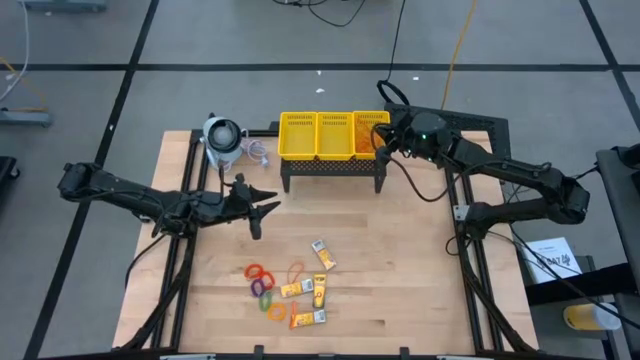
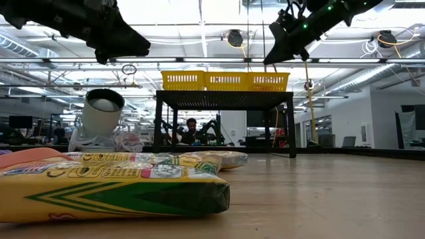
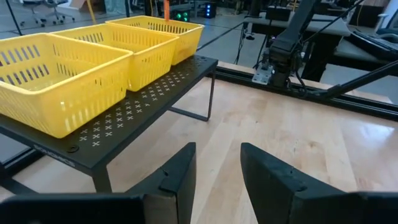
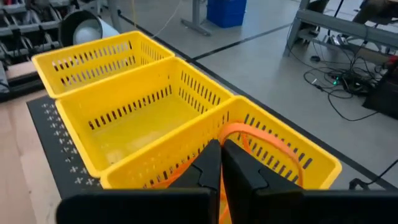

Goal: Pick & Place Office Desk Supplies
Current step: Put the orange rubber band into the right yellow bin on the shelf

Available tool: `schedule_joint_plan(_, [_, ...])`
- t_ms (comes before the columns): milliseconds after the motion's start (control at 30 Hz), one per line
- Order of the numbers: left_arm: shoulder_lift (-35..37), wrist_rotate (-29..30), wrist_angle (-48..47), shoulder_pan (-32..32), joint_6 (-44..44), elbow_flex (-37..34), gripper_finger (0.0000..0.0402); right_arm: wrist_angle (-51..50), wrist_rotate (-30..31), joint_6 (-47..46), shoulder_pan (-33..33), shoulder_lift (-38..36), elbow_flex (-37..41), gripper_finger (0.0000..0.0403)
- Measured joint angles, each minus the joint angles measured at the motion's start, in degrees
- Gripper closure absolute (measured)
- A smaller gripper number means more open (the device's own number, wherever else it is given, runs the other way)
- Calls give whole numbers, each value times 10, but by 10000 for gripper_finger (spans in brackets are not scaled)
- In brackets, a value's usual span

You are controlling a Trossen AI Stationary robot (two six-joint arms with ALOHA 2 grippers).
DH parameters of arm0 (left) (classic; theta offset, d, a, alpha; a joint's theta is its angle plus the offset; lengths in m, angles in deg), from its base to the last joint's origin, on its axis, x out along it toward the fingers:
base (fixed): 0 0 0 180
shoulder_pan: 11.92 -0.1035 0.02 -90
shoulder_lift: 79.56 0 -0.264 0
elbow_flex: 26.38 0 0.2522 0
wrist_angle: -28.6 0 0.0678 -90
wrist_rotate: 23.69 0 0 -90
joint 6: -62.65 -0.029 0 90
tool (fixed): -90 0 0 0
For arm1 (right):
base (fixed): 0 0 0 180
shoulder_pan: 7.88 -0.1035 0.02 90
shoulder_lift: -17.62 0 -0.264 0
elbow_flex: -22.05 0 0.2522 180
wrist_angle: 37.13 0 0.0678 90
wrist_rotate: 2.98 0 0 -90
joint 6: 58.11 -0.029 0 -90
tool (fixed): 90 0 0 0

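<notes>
The yellow three-compartment basket [image 1: 335, 135] stands on a black perforated stand at the table's far side. My right gripper [image 4: 221, 149] hovers over the basket's right end compartment [image 4: 292, 162], shut on an orange rubber band [image 4: 267, 140]. My left gripper [image 1: 265, 210] hangs open above the table's middle left, nothing between its fingers [image 3: 180, 174]. It points toward the table's right side. Near the front edge lie yellow-orange packets [image 1: 300, 290], coloured rings [image 1: 260, 275] and another orange band [image 1: 295, 270], flat on the wood. My right gripper pinches the orange rubber band between its two fingertips [image 4: 208, 158]. The fingers come nearly level, slanting a little down, from the table's right side. The band's loop [image 4: 249, 132] arcs out past the fingers and hangs slack over the end compartment. I cannot tell whether it touches the basket.
A grey-white round device [image 1: 222, 135] with a cord stands left of the basket. In the low view a packet [image 2: 113, 189] fills the near foreground. Bare wood [image 1: 400, 260] lies between the stand and the pile of items.
</notes>
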State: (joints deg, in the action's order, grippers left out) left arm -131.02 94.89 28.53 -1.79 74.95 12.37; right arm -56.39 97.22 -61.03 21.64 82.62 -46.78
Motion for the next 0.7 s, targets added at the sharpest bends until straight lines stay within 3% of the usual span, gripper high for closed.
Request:
schedule_joint_plan(500, [0,0,1,0,0,0,270,10,-30,-1,-1,13,1,393])
schedule_joint_plan(700, [0,0,1,0,-1,0,270,9,-30,-1,-1,25,1,354])
